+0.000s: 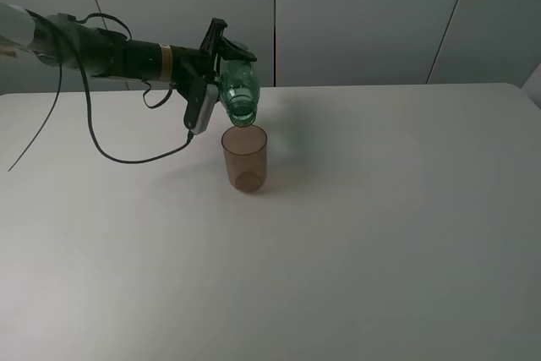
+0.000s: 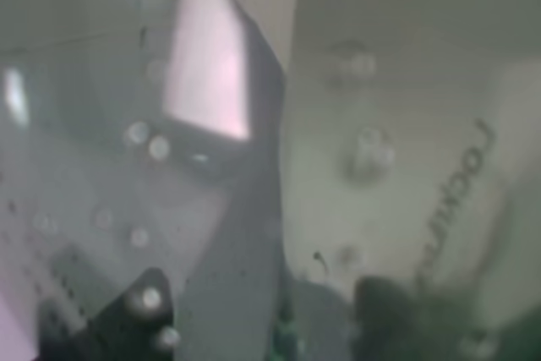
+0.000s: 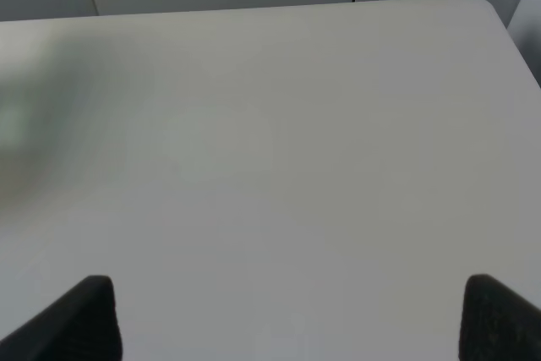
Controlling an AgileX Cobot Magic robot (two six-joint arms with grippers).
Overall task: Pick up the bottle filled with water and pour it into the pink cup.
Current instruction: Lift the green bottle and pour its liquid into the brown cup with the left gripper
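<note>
In the exterior high view my left gripper is shut on the green translucent bottle. The bottle is tipped steeply, neck down, and its open mouth hangs just above the rim of the pink cup. The cup stands upright on the white table, left of centre. The left wrist view is blurred and filled by the bottle's wet wall pressed close to the lens. My right gripper is open over bare table; only its two dark fingertips show. It is out of the exterior high view.
The left arm reaches in from the upper left with a black cable drooping to the table. Grey wall panels stand behind the table's far edge.
</note>
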